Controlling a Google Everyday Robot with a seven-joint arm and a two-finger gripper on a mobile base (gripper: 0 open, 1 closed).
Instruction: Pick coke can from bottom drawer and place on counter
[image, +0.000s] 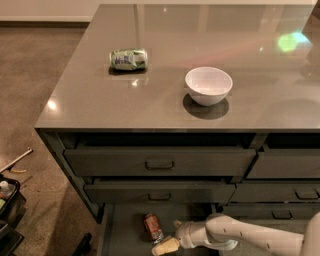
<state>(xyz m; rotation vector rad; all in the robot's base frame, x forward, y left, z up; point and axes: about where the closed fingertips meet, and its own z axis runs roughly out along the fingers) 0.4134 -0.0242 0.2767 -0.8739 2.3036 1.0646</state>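
The coke can (153, 227), small and red-orange, lies on its side on the floor of the open bottom drawer (125, 235) at the lower middle. My gripper (167, 241) reaches in from the right on a white arm and sits just right of and below the can, its pale fingertips (165, 246) close beside it. The counter (165, 75) is the glossy grey-brown top above the drawers.
A green-and-white can (128, 59) lies on its side on the counter at the back left. A white bowl (208, 85) stands mid-counter. Two shut handled drawers (159, 162) sit above the open one. A black bin (7, 210) stands on the floor at left.
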